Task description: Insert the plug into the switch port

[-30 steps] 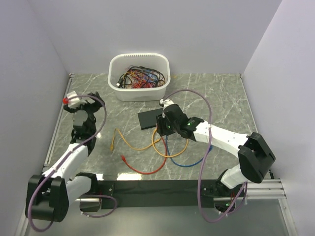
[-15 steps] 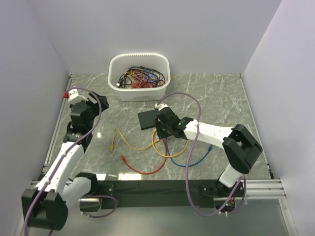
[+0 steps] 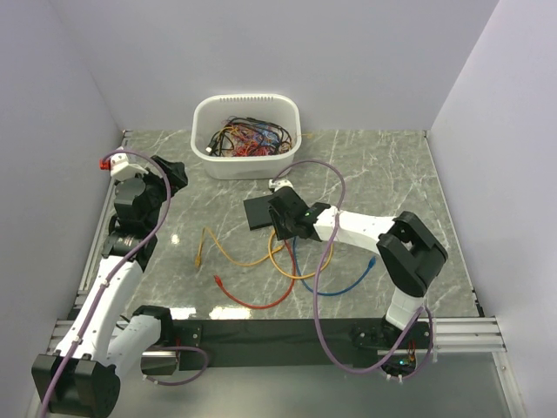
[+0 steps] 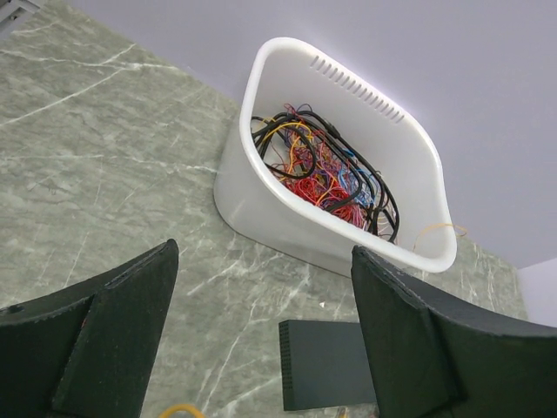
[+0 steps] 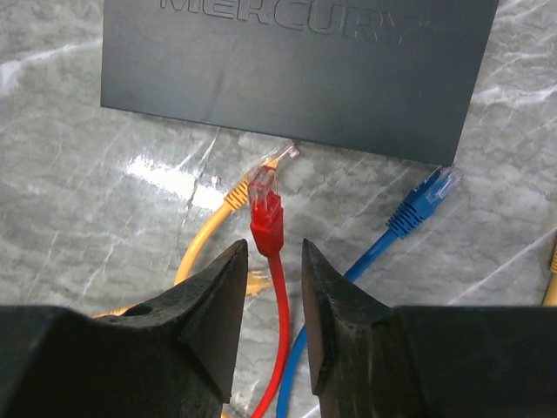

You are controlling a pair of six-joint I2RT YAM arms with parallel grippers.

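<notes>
txt: "MERCURY" | on: blk switch box (image 5: 296,78) top | letters part-cropped

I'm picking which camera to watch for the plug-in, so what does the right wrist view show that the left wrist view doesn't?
Only right wrist: red plug, blue plug and orange plug lying near the black switch's edge, right gripper open astride the red cable. Only left wrist: white tub of cables, left gripper open. Both: the black switch and the marble table.
</notes>
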